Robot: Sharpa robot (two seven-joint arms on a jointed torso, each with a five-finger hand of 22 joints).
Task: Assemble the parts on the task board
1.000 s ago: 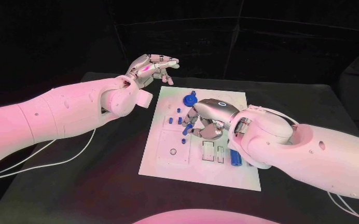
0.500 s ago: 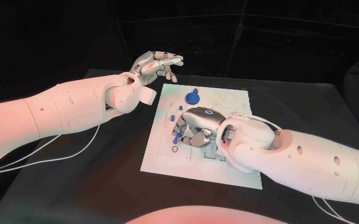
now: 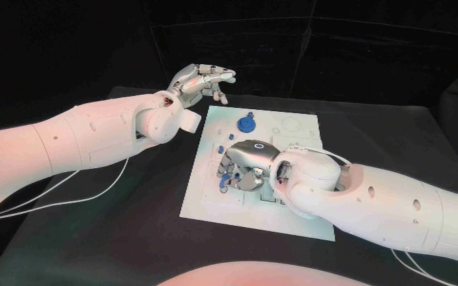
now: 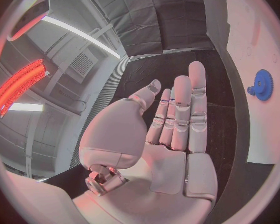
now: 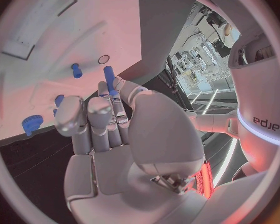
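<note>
Task board (image 3: 291, 216) sits mid-table (image 3: 114, 233), long axis running near to far. Gear-shaped part (image 3: 247, 124) stands on the board's far end, left of centre. Right hand (image 3: 244, 165) is over the board's middle-left, low over a cluster of small parts (image 3: 225, 181) along the board's left side. One peg-like part (image 5: 109, 79) lies against that hand's fingertips; can't tell if gripped. Left hand (image 3: 202, 81) is raised beyond the board's far-left corner, off the board, well apart from the right hand.
</note>
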